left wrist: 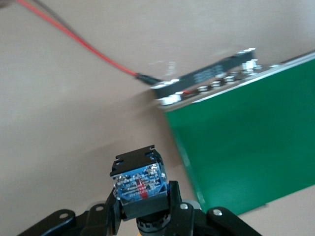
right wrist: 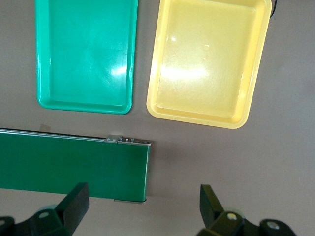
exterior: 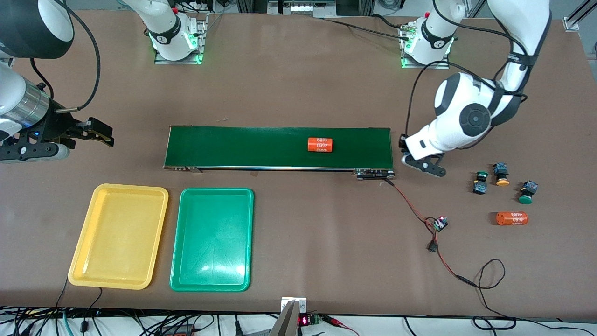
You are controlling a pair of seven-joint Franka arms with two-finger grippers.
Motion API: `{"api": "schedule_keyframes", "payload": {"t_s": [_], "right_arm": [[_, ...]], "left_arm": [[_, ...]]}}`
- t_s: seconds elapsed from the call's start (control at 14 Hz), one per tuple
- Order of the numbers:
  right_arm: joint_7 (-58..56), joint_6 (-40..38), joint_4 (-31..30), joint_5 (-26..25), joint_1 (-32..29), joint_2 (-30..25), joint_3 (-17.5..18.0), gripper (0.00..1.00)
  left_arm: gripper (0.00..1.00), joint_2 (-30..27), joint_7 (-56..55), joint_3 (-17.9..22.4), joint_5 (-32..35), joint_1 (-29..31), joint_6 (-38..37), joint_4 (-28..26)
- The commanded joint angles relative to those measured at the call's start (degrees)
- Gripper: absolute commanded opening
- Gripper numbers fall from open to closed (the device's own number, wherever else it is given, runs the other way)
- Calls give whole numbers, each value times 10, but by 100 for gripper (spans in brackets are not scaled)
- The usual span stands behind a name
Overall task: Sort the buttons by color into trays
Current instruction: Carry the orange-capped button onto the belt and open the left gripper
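At the long dark-green belt's (exterior: 279, 148) left-arm end, the left gripper (left wrist: 142, 209) is clamped on a black-blue push-button switch (left wrist: 139, 183), cap colour hidden. Three small round-capped buttons (exterior: 502, 175) lie on the bench near it. The right gripper (right wrist: 142, 209) waits with fingers spread; next comes setting the switch onto the belt, toward the shallow yellow plastic tray (exterior: 119, 234) and green plastic tray (exterior: 212, 239).

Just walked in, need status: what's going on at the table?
Button sorting, early. The left hand is shut on one button by the belt's end. Three buttons wait on the table near an orange cylinder; another cylinder rides the belt. Right hand waits open. Yellow tray and green tray are empty.
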Motion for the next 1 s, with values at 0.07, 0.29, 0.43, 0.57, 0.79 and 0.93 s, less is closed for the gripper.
{"api": "schedule_keyframes", "payload": {"t_s": [0.07, 0.29, 0.43, 0.57, 0.79, 0.93], "right_arm": [[-6, 0, -1, 8, 0, -5, -1, 100], [-6, 0, -1, 9, -1, -5, -1, 100], [-7, 0, -1, 9, -2, -5, -1, 100], [-7, -2, -1, 9, -2, -5, -1, 100], [-7, -4, -1, 9, -2, -7, -2, 100], [-8, -5, -1, 9, -3, -7, -4, 100]], "left_arm": [[0, 29, -9, 7, -65, -47, -5, 33], [0, 53, -56, 8, -80, -75, 8, 43], [0, 63, -73, 10, -78, -86, 19, 43], [0, 64, -72, 10, -73, -87, 19, 43], [1, 64, -71, 11, -61, -87, 29, 43], [80, 72, -72, 12, -58, -87, 34, 43]]}}
